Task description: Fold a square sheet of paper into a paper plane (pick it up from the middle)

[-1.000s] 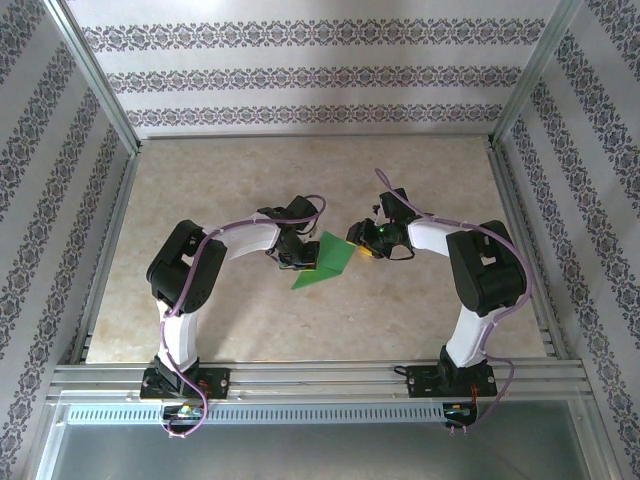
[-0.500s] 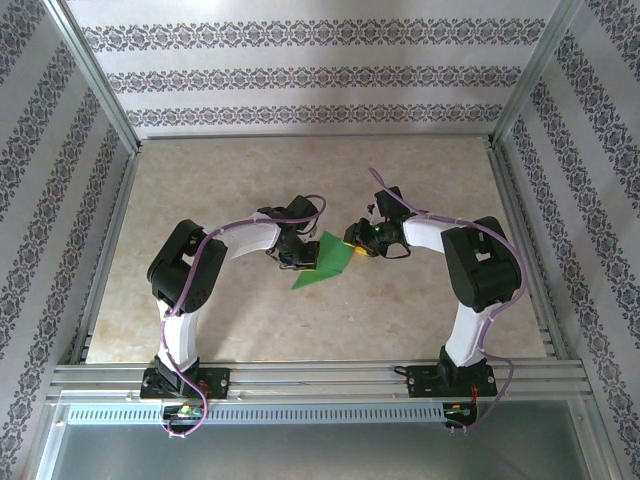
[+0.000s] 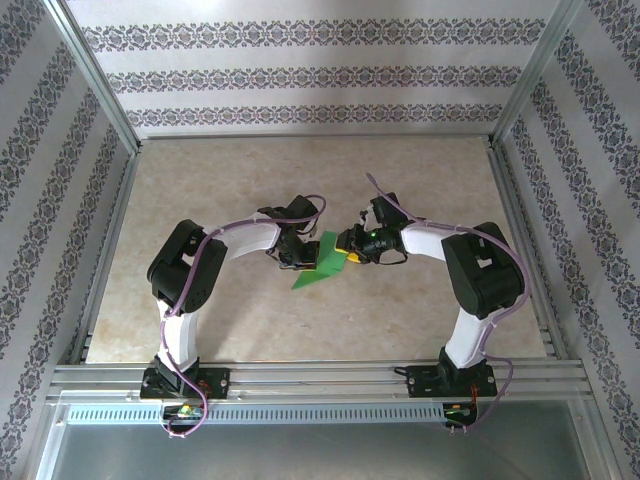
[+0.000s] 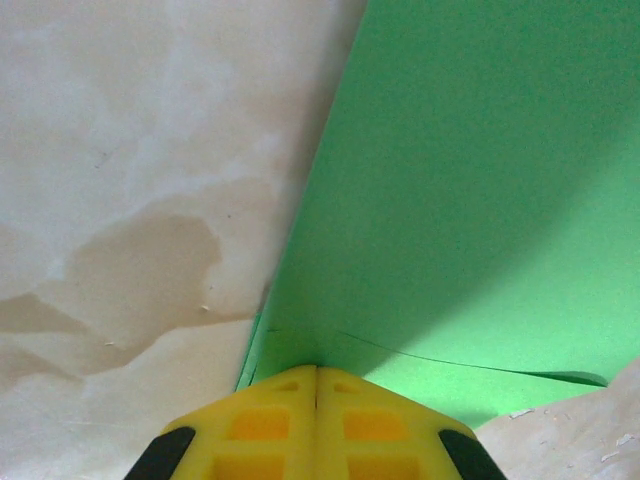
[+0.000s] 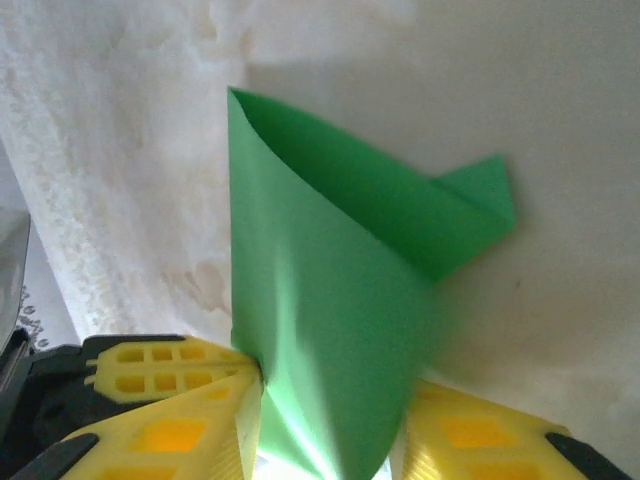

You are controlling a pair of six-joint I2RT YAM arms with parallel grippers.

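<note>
The green paper [image 5: 330,330] runs past the bottom edge between the right end effector [image 5: 330,440] fingers.
</note>
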